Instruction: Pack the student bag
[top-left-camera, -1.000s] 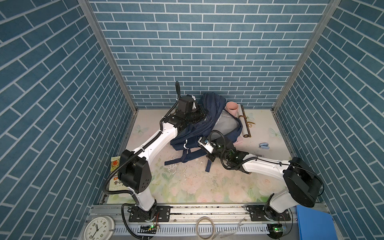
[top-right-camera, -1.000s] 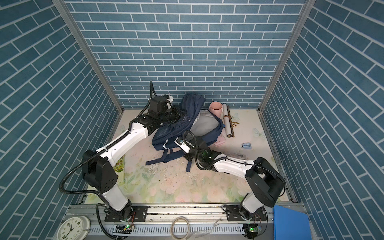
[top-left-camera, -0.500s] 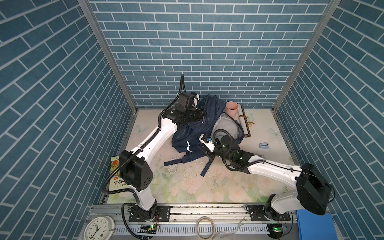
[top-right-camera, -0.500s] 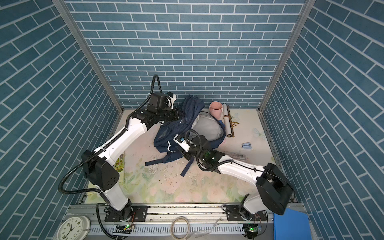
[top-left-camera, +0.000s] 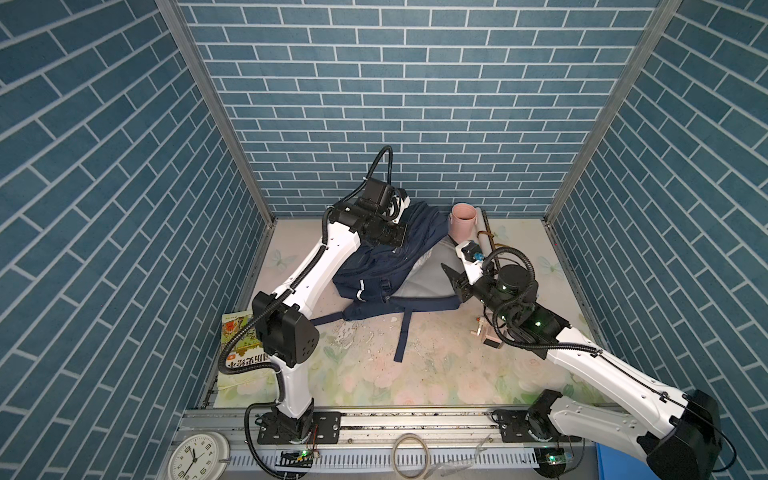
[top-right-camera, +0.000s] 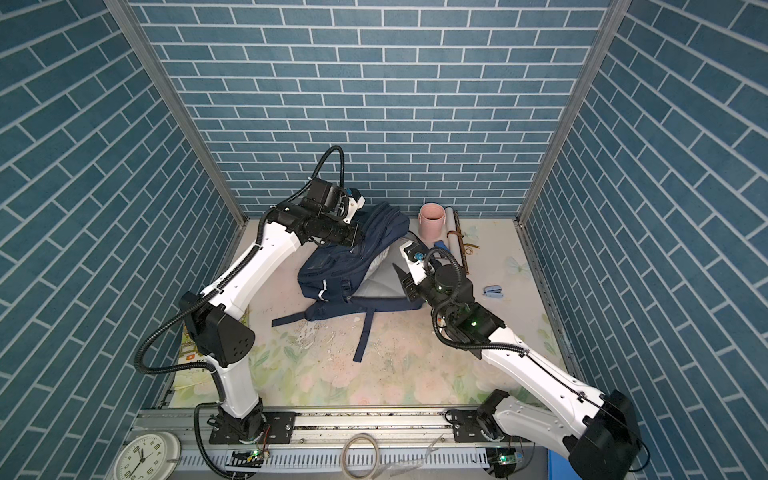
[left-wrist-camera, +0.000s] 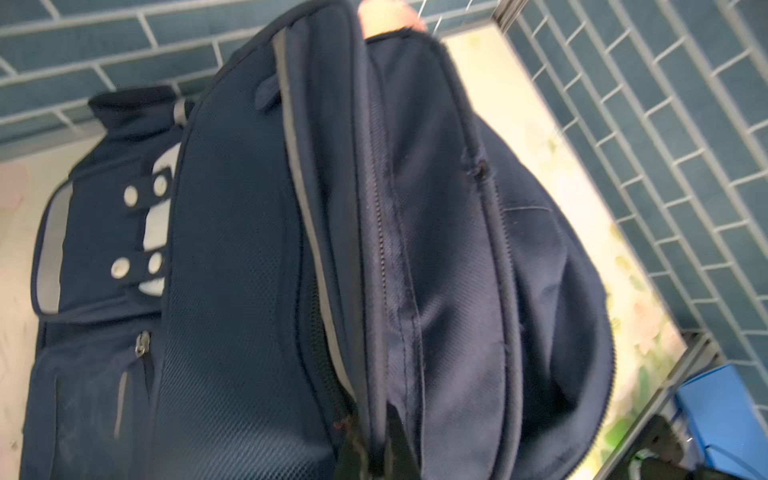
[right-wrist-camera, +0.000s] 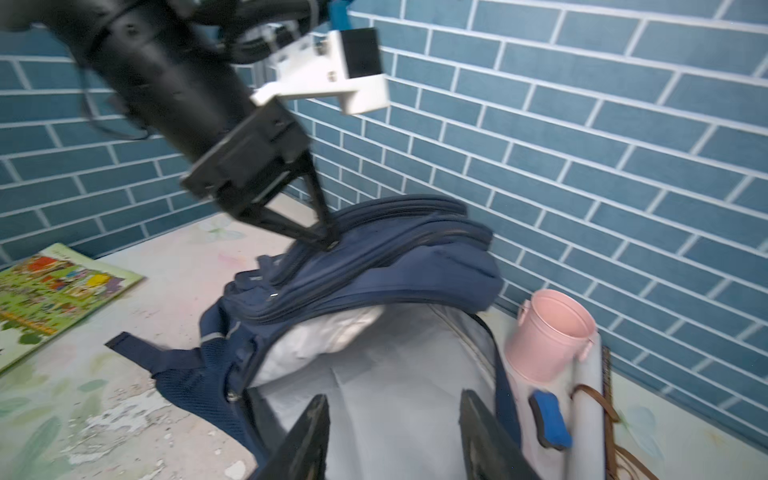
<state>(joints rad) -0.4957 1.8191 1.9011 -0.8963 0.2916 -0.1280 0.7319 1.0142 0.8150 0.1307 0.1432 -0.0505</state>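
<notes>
Up front, right of centre in a top view, the right end effector (top-left-camera: 454, 279) stands open, empty; the student bag (top-left-camera: 386, 262) lies just left of it, grey-lined mouth facing it. Behind, the left end effector (right-wrist-camera: 328, 243) grips its raised flap. One bag, one pink cup (top-left-camera: 462, 218).

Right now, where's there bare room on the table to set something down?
Barest: the front-middle mat, between the strap of the student bag, the book and the front rail. Also the back-left corner beside the left arm. Crowded: back right, around the pink cup and rolled sheet.
</notes>
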